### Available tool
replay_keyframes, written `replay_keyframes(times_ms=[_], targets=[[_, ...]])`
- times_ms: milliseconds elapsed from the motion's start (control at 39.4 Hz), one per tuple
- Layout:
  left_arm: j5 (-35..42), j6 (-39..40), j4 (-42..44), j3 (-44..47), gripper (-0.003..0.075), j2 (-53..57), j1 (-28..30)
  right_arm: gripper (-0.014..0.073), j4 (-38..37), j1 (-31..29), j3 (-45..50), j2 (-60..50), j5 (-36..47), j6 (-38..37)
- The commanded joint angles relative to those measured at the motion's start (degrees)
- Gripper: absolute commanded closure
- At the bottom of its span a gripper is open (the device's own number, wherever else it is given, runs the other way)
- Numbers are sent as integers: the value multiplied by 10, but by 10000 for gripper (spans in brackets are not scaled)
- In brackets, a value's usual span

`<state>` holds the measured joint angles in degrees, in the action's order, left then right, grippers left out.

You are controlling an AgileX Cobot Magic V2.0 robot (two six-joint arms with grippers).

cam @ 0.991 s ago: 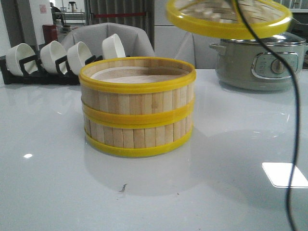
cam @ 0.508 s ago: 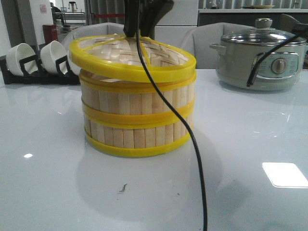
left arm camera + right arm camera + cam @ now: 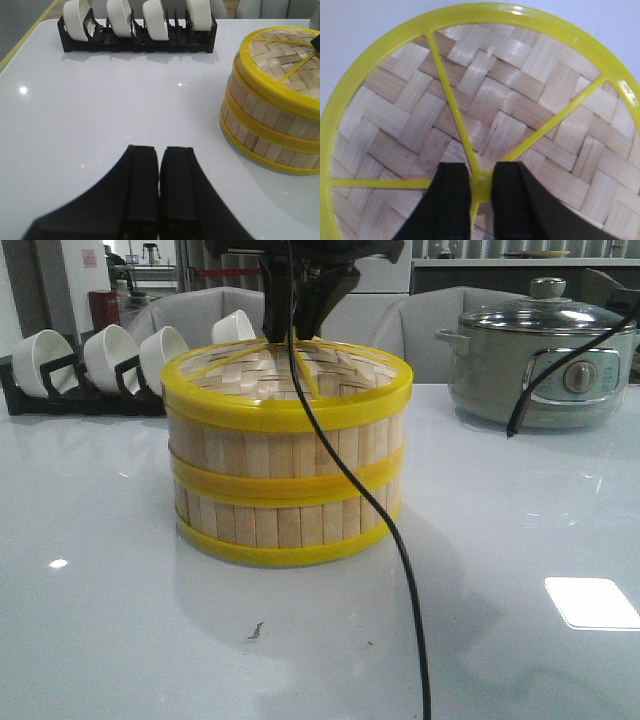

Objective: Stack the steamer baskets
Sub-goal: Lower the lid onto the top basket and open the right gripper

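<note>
- The lid [image 3: 290, 380] that hung tilted over the pot a second ago, then rode crooked above the baskets, now sits level on top of the steamer baskets [image 3: 288, 475] at the centre of the front view.
- So the stack looks finished; I judge that letting go is what remains.
- The right claw [image 3: 480, 187] pinches the yellow hub where the lid's spokes meet, jaws narrow and clamped on it.
- The left claw [image 3: 159, 185] hangs low over the bare desk [image 3: 100, 110], fingers pressed together, holding nothing, well apart from the stack.
- Materials: vertical pale bamboo slats make the walls, bright smooth yellow hoops band them, and the lid's face is a flat woven bamboo check.
- The desk is glossy white and mirrors the stack.
- Upper left, white bowls [image 3: 110, 355] stand on edge in a black rack [image 3: 137, 42]; upper right, the grey-green pot [image 3: 545, 365] keeps its glass lid.
</note>
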<state>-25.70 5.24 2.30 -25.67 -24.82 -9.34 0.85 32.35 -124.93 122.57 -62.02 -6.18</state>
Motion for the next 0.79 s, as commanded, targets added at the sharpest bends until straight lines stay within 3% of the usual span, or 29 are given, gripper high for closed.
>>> replay_keyframes(times_ms=[0,762], targets=[[48,4,-3,-17,636,-2,0,538,-1,-5,-20,-33,39,7],[48,4,-3,-17,636,-2,0,536,-2,-16,-20,-31,43,7]])
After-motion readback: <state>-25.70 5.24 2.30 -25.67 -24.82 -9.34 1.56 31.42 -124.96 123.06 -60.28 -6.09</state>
